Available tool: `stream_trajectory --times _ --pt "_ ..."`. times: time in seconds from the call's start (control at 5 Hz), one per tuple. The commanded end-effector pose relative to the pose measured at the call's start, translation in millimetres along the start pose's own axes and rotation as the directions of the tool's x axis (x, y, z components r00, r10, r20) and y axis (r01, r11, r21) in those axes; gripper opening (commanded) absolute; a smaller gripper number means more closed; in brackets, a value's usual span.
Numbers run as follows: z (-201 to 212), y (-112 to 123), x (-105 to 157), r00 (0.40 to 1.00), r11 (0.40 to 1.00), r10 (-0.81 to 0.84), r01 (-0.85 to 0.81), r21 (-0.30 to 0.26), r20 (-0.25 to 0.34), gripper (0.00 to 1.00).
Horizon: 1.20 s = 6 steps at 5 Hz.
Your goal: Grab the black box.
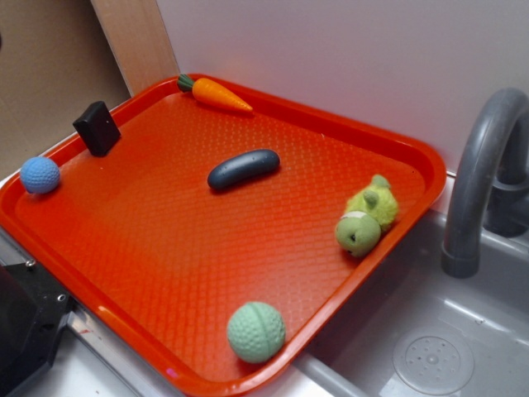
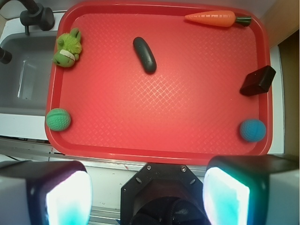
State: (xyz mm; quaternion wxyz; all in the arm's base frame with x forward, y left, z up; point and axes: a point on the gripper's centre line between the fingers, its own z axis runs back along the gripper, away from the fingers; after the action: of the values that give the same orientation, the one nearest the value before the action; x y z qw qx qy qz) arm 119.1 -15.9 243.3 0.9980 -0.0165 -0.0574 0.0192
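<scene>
Gripper (image 2: 147,190) spread wide, hovering off the red tray (image 2: 159,152) at 6 o'clock (nothing held). Black box (image 2: 258,81) leaning on rim around 3 o'clock, blue ball (image 2: 252,130) just beside.

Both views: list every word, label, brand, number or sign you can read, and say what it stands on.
None can be read in either view.
The black box, red tray, carrot, dark blue capsule, blue ball, green ball and green plush toy show bare surfaces, with no print.
The faucet, the sink and the gripper carry no visible marking either.
</scene>
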Motion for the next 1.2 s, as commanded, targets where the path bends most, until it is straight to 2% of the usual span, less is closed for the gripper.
stream_trajectory --times 0.0,0.2,0.4,0.6,0.8,1.0 --pt "0 0 0 1.000 1.000 0.000 0.000 0.000 0.000 1.00" --pt "-31 39 41 0.982 0.979 0.188 -0.188 0.077 0.010 1.00" --pt "-43 67 62 0.951 0.943 0.309 -0.309 0.125 0.024 1.00" --pt "-63 118 70 0.881 0.868 0.464 -0.473 0.152 0.095 1.00" --pt "-72 148 59 0.830 0.814 0.526 -0.554 0.176 0.185 1.00" --pt "-91 175 49 0.850 0.837 0.498 -0.523 0.162 0.172 1.00"
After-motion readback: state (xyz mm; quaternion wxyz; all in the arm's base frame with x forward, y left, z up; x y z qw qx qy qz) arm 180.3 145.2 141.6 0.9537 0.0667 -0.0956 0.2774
